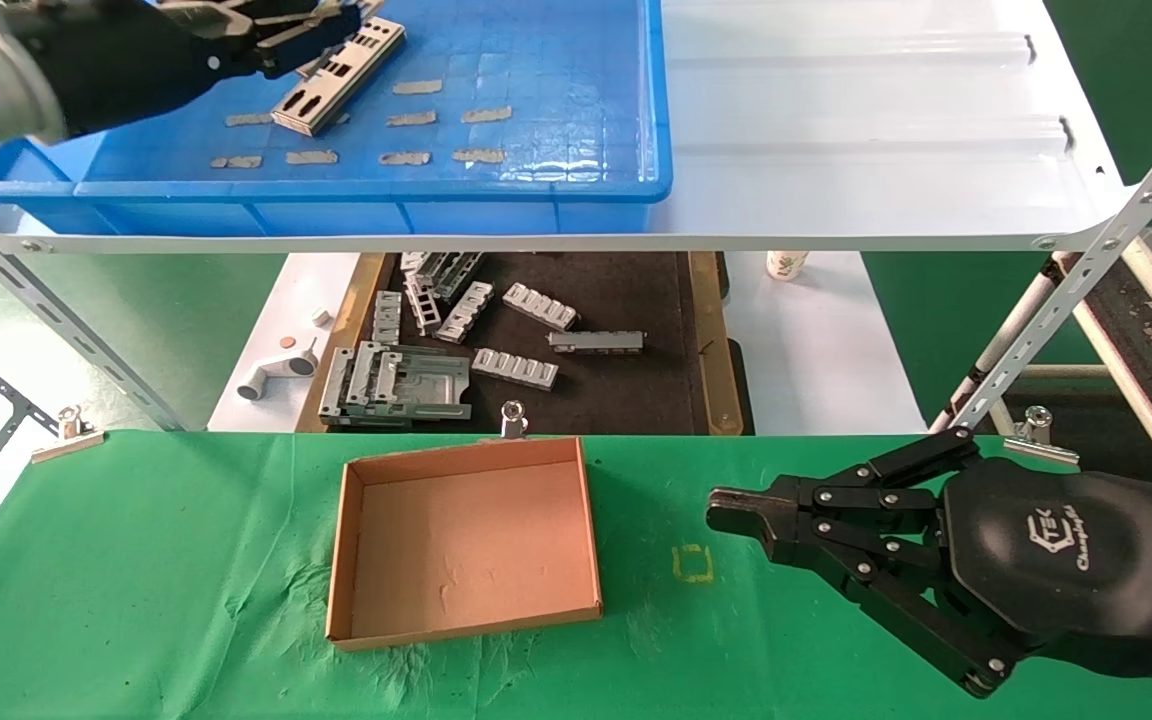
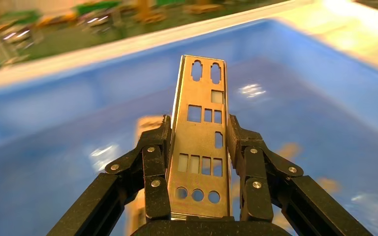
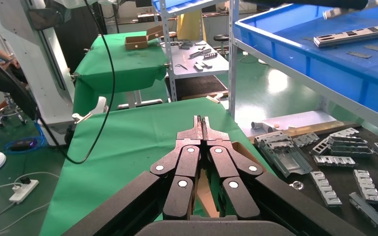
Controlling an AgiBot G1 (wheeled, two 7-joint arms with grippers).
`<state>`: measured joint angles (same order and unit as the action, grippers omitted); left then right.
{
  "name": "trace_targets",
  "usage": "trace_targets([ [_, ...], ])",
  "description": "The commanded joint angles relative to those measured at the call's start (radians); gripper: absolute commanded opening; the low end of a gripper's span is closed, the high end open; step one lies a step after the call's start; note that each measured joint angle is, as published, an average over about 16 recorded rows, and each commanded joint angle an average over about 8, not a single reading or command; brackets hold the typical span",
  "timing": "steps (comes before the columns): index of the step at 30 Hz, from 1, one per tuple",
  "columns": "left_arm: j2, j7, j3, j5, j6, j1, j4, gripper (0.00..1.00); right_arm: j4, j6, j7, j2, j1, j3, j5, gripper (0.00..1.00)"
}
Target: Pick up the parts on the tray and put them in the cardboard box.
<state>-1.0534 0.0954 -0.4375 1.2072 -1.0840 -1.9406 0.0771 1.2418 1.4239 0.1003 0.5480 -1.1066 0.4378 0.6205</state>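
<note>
- Your left gripper (image 2: 197,162) is clamped on one plate (image 2: 199,142), fingers on its long edges, above the tray (image 1: 556,200), near the other plate.
- Judgement: lift clear of the tray wall, keep the plate level, and lower it flat into the box; its length looks close to the box width, so align before release.
- One other plate remains in the tray, with tape scraps (image 1: 406,118) on the floor.
- The box holds nothing.
- Your right gripper (image 1: 736,520) is parked just beside the box, fingers together.
</note>
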Motion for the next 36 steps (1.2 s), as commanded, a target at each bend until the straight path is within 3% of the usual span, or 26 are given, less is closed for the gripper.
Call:
trace_targets([
  [1, 0.022, 0.013, -0.002, 0.002, -0.073, -0.006, 0.017, 0.0, 0.0, 0.0, 0.0, 0.0, 0.0, 0.0, 0.0, 0.0],
  [8, 0.099, 0.098, 0.002, -0.028, -0.443, 0.008, 0.087, 0.0, 0.0, 0.0, 0.0, 0.0, 0.0, 0.0, 0.0, 0.0],
  [13, 0.134, 0.135, -0.022, -0.055, -0.518, 0.055, 0.185, 0.0, 0.0, 0.0, 0.0, 0.0, 0.0, 0.0, 0.0, 0.0],
  [24, 0.292, 0.108, -0.193, -0.202, -0.495, 0.312, 0.65, 0.0, 0.0, 0.0, 0.0, 0.0, 0.0, 0.0, 0.0, 0.0],
  [36, 0.262, 0.093, -0.298, -0.053, -0.228, 0.538, 0.736, 0.0, 0.0, 0.0, 0.0, 0.0, 0.0, 0.0, 0.0, 0.0],
])
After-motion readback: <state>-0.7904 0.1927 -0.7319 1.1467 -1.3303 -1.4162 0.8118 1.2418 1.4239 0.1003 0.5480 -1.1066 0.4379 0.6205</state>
